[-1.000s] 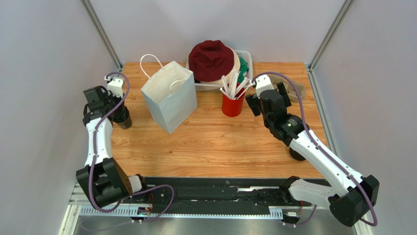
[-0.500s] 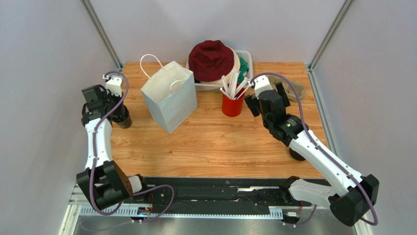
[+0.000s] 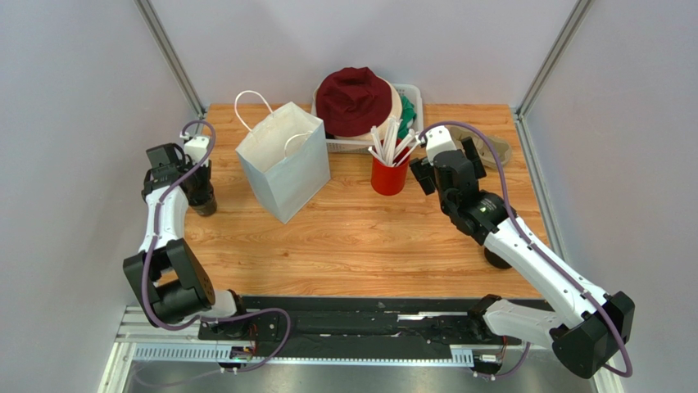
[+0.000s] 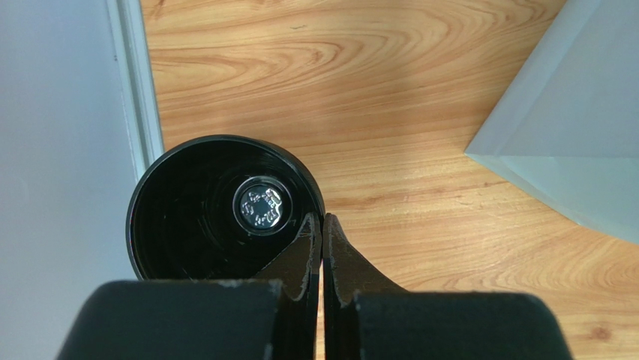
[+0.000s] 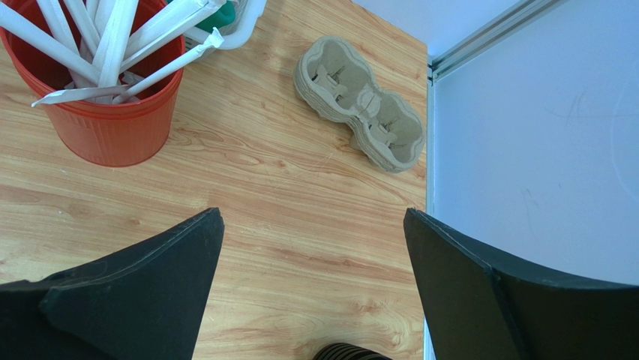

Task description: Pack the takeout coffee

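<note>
The takeout coffee, an all-black lidless cup (image 4: 187, 225), stands at the table's left edge (image 3: 205, 205), a shiny disc on its bottom. My left gripper (image 4: 322, 221) is shut, its tips over the cup's right rim (image 3: 199, 190); I cannot tell if they touch it. A white paper bag (image 3: 283, 160) stands open to its right (image 4: 570, 112). My right gripper (image 5: 313, 214) hangs wide open over bare wood (image 3: 448, 162), with nothing between its fingers.
A red cup of wrapped straws (image 3: 390, 176) (image 5: 105, 112) stands left of the right gripper, and a cardboard cup carrier (image 5: 360, 105) lies by the right wall. A white basket (image 3: 414, 94) with a maroon hat sits at the back. A black ringed round item (image 5: 345, 351) lies under the right arm (image 3: 494, 260).
The left arm has swung its wrist a little to the right over the black cup, which has stayed put. The right arm has barely moved.
</note>
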`<state>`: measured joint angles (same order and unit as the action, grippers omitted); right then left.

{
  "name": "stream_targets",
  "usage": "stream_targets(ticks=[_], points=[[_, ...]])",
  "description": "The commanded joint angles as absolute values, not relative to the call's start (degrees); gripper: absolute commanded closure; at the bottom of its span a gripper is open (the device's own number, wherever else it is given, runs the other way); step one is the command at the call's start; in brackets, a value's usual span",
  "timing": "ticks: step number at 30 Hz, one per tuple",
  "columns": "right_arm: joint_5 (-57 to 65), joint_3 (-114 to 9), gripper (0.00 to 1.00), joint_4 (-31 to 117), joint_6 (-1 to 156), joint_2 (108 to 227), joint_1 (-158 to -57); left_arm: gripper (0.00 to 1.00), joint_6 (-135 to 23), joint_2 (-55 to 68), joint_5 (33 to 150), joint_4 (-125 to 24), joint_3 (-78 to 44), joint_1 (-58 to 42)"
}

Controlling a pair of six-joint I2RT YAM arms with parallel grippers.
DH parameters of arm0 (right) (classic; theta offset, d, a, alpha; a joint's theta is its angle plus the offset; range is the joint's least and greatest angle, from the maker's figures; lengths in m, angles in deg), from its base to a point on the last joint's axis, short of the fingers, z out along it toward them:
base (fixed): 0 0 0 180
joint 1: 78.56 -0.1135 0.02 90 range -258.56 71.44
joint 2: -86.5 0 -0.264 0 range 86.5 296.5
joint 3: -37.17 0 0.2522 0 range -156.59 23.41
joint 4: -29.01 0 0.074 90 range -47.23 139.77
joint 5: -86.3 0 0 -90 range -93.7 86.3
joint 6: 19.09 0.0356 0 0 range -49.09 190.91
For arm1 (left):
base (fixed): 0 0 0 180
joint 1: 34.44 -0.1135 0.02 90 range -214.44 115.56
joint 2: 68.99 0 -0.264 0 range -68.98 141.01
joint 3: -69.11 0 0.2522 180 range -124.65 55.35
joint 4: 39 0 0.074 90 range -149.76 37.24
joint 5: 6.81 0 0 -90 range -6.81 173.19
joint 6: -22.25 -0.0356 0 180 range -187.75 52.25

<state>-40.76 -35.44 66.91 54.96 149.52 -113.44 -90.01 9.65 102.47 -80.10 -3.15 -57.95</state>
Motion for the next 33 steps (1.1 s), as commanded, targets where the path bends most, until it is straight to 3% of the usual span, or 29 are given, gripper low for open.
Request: stream_targets(ticks=[1, 10, 33], points=[[-42.0, -34.7, 0.02, 63.9, 54.5, 149.1, -113.8, 1.0, -88.8, 8.5, 100.8, -78.4, -5.5, -58.7], [-42.0, -34.6, 0.02, 63.8, 54.4, 149.4, -113.8, 1.0, -87.7, 0.8, 105.9, -77.1, -4.3, -58.7], [-42.3, -34.5, 0.02, 63.7, 54.2, 149.0, -113.8, 0.97, -87.8, 2.1, 103.4, -76.8, -3.0, -58.7]])
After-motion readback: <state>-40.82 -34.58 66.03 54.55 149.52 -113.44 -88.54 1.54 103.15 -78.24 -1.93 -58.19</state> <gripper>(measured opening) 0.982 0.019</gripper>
